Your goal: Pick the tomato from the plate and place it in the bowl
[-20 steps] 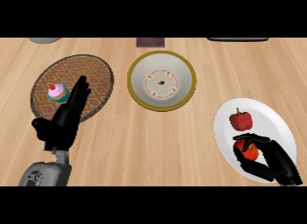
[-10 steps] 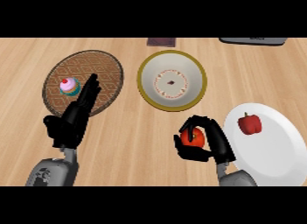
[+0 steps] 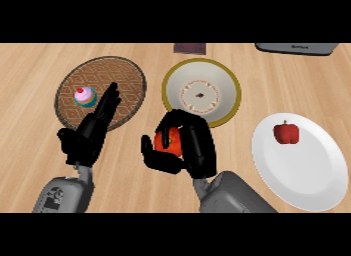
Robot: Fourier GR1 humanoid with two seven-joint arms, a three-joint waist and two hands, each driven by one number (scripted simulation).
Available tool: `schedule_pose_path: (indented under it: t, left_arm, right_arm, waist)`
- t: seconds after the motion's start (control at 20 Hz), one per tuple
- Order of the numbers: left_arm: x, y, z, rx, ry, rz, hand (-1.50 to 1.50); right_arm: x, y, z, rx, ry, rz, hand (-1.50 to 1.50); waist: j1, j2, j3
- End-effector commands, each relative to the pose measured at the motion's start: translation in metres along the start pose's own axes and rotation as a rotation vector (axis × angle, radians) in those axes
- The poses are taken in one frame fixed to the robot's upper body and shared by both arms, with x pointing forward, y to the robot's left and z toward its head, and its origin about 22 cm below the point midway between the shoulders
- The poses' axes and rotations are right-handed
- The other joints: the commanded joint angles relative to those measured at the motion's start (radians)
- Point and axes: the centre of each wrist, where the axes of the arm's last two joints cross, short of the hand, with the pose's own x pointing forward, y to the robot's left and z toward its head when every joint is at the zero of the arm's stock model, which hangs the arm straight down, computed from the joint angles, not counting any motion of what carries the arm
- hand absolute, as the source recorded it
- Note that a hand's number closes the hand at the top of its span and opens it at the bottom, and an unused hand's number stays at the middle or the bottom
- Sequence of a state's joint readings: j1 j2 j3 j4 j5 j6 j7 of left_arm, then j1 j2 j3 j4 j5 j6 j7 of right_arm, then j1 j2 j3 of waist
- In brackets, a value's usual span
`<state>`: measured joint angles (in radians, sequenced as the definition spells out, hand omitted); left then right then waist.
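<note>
My right hand (image 3: 189, 147) is curled round the red tomato (image 3: 167, 140), holding it above the wooden counter just below the bowl's near rim. The bowl (image 3: 201, 92) is white inside with a yellow-olive rim and stands at the middle of the counter. The white plate (image 3: 311, 165) lies at the right, with a red bell pepper (image 3: 286, 133) on its far part. My left hand (image 3: 89, 132) rests at the left, fingers straight and pointing up, holding nothing.
A brown patterned plate (image 3: 122, 82) at the left carries a pink cupcake (image 3: 85, 96), partly behind my left hand's fingers. A dark object (image 3: 190, 48) and a grey appliance (image 3: 296, 48) sit at the counter's far edge.
My right hand has carried the tomato further left, off the white plate and up toward the bowl's near rim. The left hand has hardly moved.
</note>
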<state>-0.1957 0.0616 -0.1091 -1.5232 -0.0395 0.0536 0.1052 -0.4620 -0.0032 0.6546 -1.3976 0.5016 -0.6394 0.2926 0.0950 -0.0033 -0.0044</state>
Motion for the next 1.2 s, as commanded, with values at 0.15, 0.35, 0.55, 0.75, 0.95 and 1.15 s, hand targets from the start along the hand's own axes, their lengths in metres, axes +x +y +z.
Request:
schedule_pose_path:
  t: [0.15, 0.35, 0.55, 0.75, 0.95, 1.15]
  left_arm:
    - [-0.003, -0.001, -0.004, -0.001, 0.013, -0.011, 0.0]
    - [-0.005, 0.003, -0.002, 0.021, 0.014, -0.009, 0.0]
    - [-0.005, -0.01, 0.0, -0.004, 0.008, -0.006, 0.0]
    - [-0.008, 0.001, -0.004, 0.005, 0.011, 0.004, 0.0]
    - [-0.004, -0.005, -0.005, 0.008, -0.004, -0.009, 0.0]
    - [-0.001, 0.01, 0.001, 0.036, 0.0, -0.007, 0.0]
  right_arm:
    - [0.056, 0.024, -0.034, -0.124, -0.054, 0.131, 1.5]
    - [0.102, 0.019, -0.065, -0.162, 0.01, 0.21, 1.5]
    - [0.135, 0.021, -0.091, -0.248, 0.052, 0.257, 1.5]
    - [0.186, 0.013, -0.111, -0.29, 0.111, 0.256, 1.5]
    - [0.181, 0.013, -0.132, -0.324, 0.164, 0.276, 1.5]
    - [0.171, 0.011, -0.154, -0.339, 0.223, 0.463, 1.5]
  waist:
    - [-0.014, -0.004, -0.003]
    - [-0.023, -0.012, -0.003]
    - [-0.007, 0.0, 0.0]
    - [-0.012, 0.004, -0.001]
    - [-0.013, 0.012, 0.0]
    - [-0.039, 0.006, 0.001]
